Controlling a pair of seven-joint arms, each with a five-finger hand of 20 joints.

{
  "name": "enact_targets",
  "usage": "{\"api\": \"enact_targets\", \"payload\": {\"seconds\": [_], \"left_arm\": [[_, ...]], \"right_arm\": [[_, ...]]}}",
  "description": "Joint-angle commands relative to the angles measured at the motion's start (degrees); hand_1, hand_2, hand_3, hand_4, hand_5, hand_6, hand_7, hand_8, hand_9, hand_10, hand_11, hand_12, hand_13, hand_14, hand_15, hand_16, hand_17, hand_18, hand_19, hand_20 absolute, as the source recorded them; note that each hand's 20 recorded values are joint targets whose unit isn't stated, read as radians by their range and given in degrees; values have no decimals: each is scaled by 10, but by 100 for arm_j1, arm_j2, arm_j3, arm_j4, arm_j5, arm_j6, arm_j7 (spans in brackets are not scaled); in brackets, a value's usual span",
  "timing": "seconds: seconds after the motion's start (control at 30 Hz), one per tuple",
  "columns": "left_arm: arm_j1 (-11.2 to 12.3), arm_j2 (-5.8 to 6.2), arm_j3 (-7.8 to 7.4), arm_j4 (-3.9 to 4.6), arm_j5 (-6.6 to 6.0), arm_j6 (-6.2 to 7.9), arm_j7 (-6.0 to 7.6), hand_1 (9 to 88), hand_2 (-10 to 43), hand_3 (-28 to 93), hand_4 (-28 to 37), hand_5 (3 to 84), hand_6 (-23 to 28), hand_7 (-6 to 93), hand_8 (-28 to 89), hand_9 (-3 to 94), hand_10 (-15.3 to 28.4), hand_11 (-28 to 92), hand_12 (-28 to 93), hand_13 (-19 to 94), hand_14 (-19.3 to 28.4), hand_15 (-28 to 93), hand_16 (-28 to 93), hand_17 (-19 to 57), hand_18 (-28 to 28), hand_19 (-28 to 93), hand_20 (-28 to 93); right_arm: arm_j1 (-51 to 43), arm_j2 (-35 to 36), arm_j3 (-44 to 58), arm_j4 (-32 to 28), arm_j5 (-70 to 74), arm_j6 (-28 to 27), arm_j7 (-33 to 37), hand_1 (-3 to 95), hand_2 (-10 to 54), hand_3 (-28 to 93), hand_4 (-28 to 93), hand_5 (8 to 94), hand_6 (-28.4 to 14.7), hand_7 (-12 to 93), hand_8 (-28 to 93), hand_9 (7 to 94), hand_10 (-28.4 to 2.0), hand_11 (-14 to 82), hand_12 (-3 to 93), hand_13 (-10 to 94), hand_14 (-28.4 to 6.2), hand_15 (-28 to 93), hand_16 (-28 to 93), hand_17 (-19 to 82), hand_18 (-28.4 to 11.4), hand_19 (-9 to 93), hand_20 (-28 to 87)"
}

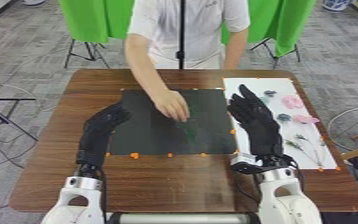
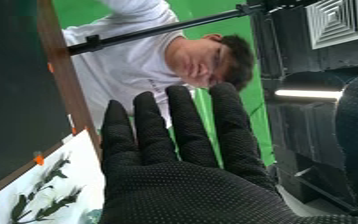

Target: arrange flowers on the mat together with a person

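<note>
In the head view my left hand [image 1: 110,117] is over the left edge of the dark mat [image 1: 144,137], its fingers relaxed. My right hand [image 1: 254,119] is above the left part of the white sheet, with straight fingers and nothing held. A person's hand [image 1: 170,105] reaches onto the mat and touches a thin green stem [image 1: 190,131]. Pink flowers [image 1: 293,102], blue-grey flowers [image 1: 284,118] and green sprigs [image 1: 301,145] lie on the white sheet [image 1: 246,83]. In the right wrist view my right hand [image 2: 184,187] has straight fingers, with leafy sprigs [image 2: 47,192] beyond it.
Orange tape bits [image 1: 135,155] mark the edges of the mat and sheet. The brown table [image 1: 69,180] extends around both. The person is across the table, behind a thin black pole [image 1: 182,42], with green cloth [image 1: 91,20] at the back.
</note>
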Motion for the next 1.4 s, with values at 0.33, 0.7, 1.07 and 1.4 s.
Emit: {"api": "enact_targets", "payload": {"seconds": [0.33, 0.7, 1.07, 1.4], "left_arm": [[235, 24, -441, -53, -66, 227, -2, 263, -28, 641, -179, 474, 35, 129, -60, 454, 133, 206, 153, 364, 173, 185, 45, 59, 130, 118, 196], [242, 38, -210, -82, -15, 14, -82, 263, -27, 641, -179, 475, 35, 129, -60, 453, 133, 205, 153, 365, 172, 184, 44, 61, 128, 113, 196], [178, 78, 92, -44, -73, -127, -109, 265, -26, 639, -178, 474, 37, 128, -60, 453, 134, 206, 153, 367, 172, 180, 42, 65, 126, 108, 191], [167, 98, 108, -30, -102, -117, -130, 267, -27, 639, -177, 474, 37, 127, -60, 452, 133, 206, 152, 367, 172, 178, 42, 66, 125, 109, 191]], "right_arm": [[-105, -32, 5, -60, -35, -17, 22, 129, -31, 750, -168, 333, -23, 102, -80, 346, -153, 26, 124, 246, -151, 38, 208, 119, -129, 74, 228], [-126, -37, -4, -70, -44, -21, 24, 130, -31, 751, -169, 333, -23, 101, -79, 346, -154, 26, 124, 247, -152, 38, 208, 122, -129, 78, 231], [-107, -12, 31, -70, -25, -4, 84, 131, -30, 749, -169, 335, -23, 100, -79, 346, -153, 26, 124, 247, -153, 39, 209, 121, -130, 76, 229], [-120, -8, 30, -72, -27, -25, 96, 129, -29, 749, -168, 336, -23, 101, -79, 346, -153, 26, 124, 248, -153, 38, 210, 121, -130, 75, 229]]}}
